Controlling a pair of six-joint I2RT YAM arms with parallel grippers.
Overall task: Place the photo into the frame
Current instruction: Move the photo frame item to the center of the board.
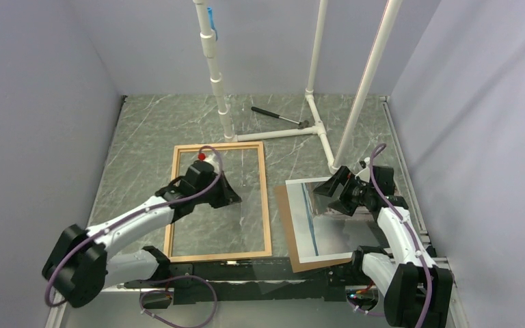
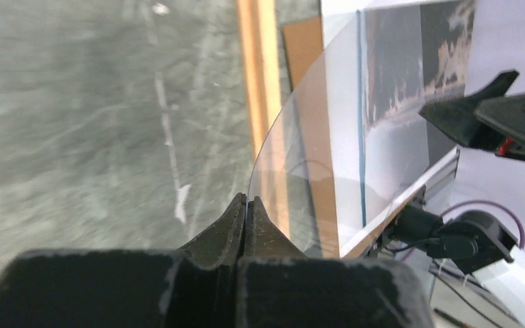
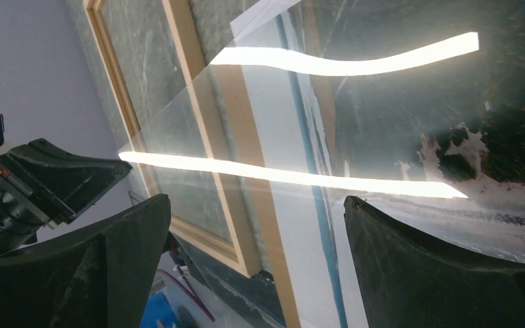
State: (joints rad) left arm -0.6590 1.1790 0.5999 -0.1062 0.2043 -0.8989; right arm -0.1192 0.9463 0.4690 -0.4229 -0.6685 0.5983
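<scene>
L claw [image 2: 246, 203] was pinched shut on the edge of a clear sheet [image 2: 301, 157], above the inside of the frame [image 1: 266, 205]. That frame lay flat on the worktop [image 1: 150, 130], left of centre. Just to its right the photo [image 1: 331, 229] lay face up on a brown board [image 1: 286, 225], w/ a strip of board showing along the photo's left & near sides. R claw [image 3: 256, 212] hung over the photo's far end, jaws wide, nothing btwn them.

Pale grey walls [image 1: 41, 82], dark marbled tabletop [image 1: 157, 123]
</scene>
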